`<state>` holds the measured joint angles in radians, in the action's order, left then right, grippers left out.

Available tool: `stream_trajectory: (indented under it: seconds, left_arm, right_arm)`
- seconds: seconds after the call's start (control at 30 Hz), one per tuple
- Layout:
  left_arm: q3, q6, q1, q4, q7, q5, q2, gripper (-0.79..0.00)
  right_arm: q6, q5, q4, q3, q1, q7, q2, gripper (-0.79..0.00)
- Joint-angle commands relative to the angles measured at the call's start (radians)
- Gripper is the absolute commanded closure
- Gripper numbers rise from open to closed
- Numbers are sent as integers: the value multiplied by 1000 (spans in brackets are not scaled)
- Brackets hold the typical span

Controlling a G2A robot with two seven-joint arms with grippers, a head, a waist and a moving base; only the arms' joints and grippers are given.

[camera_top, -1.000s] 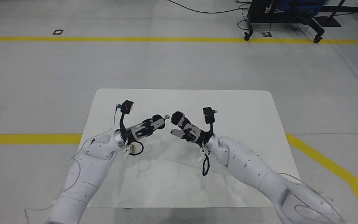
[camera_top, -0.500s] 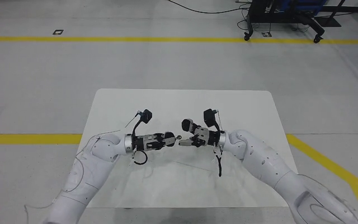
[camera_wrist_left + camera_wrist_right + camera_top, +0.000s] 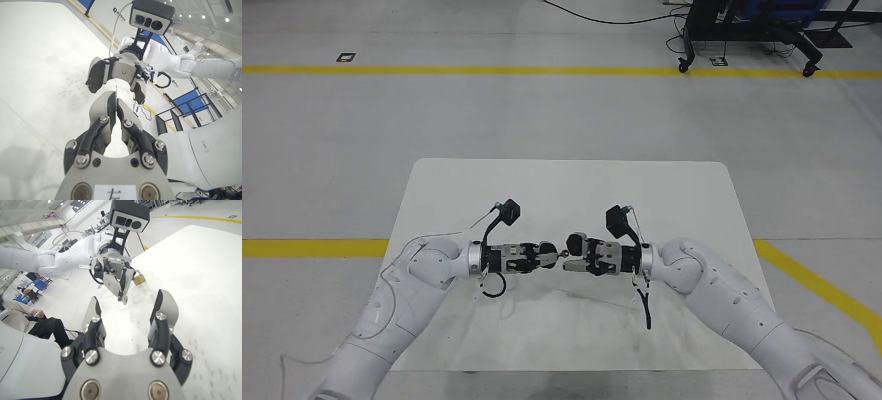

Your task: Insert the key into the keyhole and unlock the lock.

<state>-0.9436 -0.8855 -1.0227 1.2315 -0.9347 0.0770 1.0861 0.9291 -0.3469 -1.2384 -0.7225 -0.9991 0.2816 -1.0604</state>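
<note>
left gripper (image 3: 115, 102): fingers (image 3: 102, 106) pinching small silver metal key (image 3: 116, 92), round head outward, near brass padlock (image 3: 139, 280) lying on white table (image 3: 198, 266) | right gripper (image 3: 128, 297): fingers (image 3: 166, 306) spread, facing key, probably to regrasp its head for insertion

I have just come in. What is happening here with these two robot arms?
The robot's left hand is shut on a small silver metal key, held above the white table. The right hand is open and empty, facing the key from close by. A small brass padlock lies on the table near the left hand, and neither hand touches it. The key is not yet in the keyhole.
</note>
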Motion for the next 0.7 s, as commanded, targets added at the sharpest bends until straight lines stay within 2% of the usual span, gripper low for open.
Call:
stream_trajectory:
  seconds: [0.0, 0.43, 0.57, 0.67]
  left_arm:
    - [10, -3, 4, 0, 3, -1, -3, 0]
    - [57, -25, 25, -3, 25, -11, -22, 0]
    - [67, -30, 30, -4, 30, -12, -26, 0]
    - [72, -31, 34, -5, 31, -20, -29, 0]
  right_arm:
    - [-10, 15, -7, -3, -3, 25, 1, -413]
    - [-23, 70, -25, -16, -13, 109, 0, -369]
    - [-31, 75, -26, -20, -17, 122, -1, -323]
    - [-35, 77, -28, -24, -19, 129, -2, -246]
